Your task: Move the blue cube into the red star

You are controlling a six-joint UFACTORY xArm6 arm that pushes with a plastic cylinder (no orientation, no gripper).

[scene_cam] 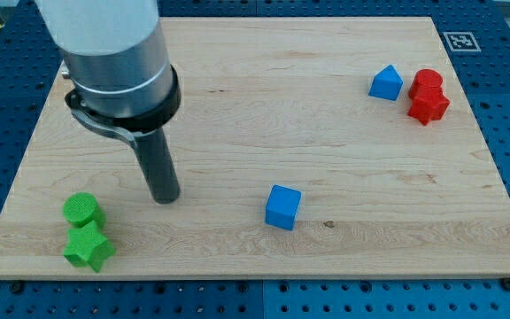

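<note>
The blue cube (282,206) sits on the wooden board, a little right of the middle and toward the view's bottom. The red star (428,107) lies at the upper right, touching a red cylinder (426,82) just above it. My tip (165,198) rests on the board well to the left of the blue cube, at about the same height in the view. It touches no block.
A second blue block (385,83), wedge-like, sits just left of the red cylinder. A green cylinder (83,211) and a green star (88,247) sit at the lower left, close to my tip. The board's edge (255,279) runs along the view's bottom.
</note>
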